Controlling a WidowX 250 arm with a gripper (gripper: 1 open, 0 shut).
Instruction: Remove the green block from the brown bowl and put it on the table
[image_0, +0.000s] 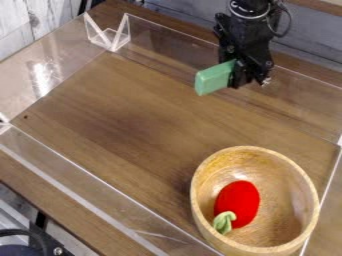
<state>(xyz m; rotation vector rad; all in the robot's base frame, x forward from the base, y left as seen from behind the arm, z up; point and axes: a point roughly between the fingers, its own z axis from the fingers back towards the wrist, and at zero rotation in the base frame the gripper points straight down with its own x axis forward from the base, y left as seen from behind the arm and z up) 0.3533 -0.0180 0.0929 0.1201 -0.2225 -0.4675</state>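
My black gripper (246, 72) is shut on one end of the mint-green block (215, 78), which sticks out to the left, tilted, just above the brown wood-grain table (120, 110) near its far right side. The light-tan brown bowl (254, 163) sits at the near right corner, well away from the gripper. Inside it lies a round red fruit toy (238, 200) with a small green stem.
Low clear plastic walls (80, 205) run around the tabletop. A small clear plastic stand (107, 32) sits at the far left corner.
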